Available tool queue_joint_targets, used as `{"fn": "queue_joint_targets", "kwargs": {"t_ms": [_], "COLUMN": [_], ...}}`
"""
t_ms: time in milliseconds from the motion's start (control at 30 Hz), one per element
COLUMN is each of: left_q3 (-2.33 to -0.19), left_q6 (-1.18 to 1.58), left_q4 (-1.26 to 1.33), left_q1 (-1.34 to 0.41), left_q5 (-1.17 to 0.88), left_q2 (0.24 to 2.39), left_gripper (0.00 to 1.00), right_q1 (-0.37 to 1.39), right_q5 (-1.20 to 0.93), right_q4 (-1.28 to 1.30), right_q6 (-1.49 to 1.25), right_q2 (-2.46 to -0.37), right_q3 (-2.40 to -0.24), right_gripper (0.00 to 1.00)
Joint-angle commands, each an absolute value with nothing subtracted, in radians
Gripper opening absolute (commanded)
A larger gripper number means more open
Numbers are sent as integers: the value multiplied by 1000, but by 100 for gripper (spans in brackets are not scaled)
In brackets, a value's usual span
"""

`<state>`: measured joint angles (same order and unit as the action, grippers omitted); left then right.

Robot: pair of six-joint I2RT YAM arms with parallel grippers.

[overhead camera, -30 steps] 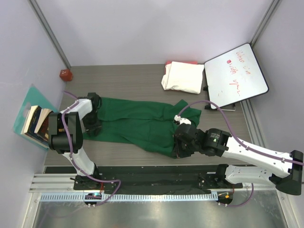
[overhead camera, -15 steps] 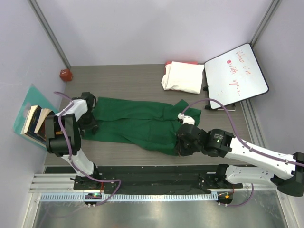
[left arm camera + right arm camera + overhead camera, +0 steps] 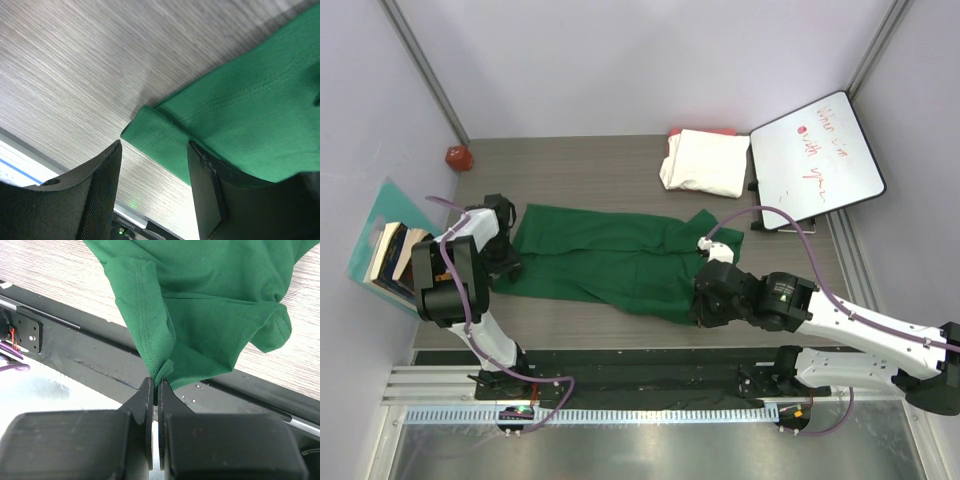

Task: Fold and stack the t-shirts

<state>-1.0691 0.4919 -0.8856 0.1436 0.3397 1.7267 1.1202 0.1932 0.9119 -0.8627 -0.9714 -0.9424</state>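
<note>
Green t-shirt (image 3: 610, 255), long axis left–right: right gripper (image 3: 155, 390) clenched on near-right hem, left gripper (image 3: 155, 150) released over left corner.

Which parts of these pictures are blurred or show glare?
Left wrist view: the table is streaky and soft, the green t-shirt hem sharper. Right wrist view: the near fingers are soft; glare whitens the lower left corner. Top external view: sharp, glare on the metal strip.

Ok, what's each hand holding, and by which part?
The right hand pinches the green t-shirt by a bunched hem edge; the left hand is open, holding nothing.
</note>
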Motion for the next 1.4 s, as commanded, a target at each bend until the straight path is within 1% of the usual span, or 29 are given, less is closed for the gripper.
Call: {"fn": "queue_joint_targets", "kwargs": {"t_ms": [0, 200, 433, 533, 567, 733, 900, 933, 967, 1000, 1033, 1200, 1267, 1300, 1333, 1367], "left_q3": [-1118, -1164, -1161, -1155, -1138, -1127, -1120, -1118, -1117, -1115, -1111, -1109, -1129, -1135, -1150, -1161], "left_q6": [505, 505, 499, 497, 497, 502, 502, 503, 503, 505, 505, 508, 509, 509, 509, 509], "left_q4": [-859, -862, -856, -868, -867, -870, -870, -870, -871, -873, -874, -856, -857, -859, -861, -864], "left_q1": [144, 144, 144, 144, 144, 146, 146, 144, 144, 144, 146, 146, 144, 144, 144, 144], "left_q5": [348, 356, 359, 359, 359, 367, 367, 367, 362, 359, 357, 325, 311, 299, 298, 296], "left_q2": [1738, 1772, 1835, 1835, 1821, 1790, 1755, 1753, 1752, 1750, 1750, 1732, 1714, 1701, 1683, 1675], "left_gripper": [56, 56, 55, 44, 38, 32, 21, 14, 11, 5, 0, 0, 0, 2, 12, 20], "right_q1": [1120, 1117, 1109, 1104, 1103, 1100, 1098, 1098, 1097, 1097, 1097, 1094, 1091, 1091, 1091, 1091], "right_q5": [196, 173, 169, 167, 167, 163, 173, 178, 179, 183, 184, 222, 207, 183, 172, 160], "right_q4": [879, 859, 859, 859, 859, 858, 859, 859, 859, 859, 861, 862, 867, 877, 888, 903], "right_q6": [-853, -856, -844, -838, -838, -833, -851, -854, -859, -861, -862, -864, -867, -868, -879, -887], "right_q2": [-973, -973, -985, -986, -986, -994, -980, -977, -970, -966, -965, -960, -966, -966, -966, -965], "right_q3": [-937, -925, -936, -940, -943, -943, -930, -925, -923, -925, -925, -910, -908, -913, -917, -919], "right_gripper": [1, 1, 1, 1, 1, 1, 1, 1, 1, 1, 1, 1, 1, 1, 1, 1]}}
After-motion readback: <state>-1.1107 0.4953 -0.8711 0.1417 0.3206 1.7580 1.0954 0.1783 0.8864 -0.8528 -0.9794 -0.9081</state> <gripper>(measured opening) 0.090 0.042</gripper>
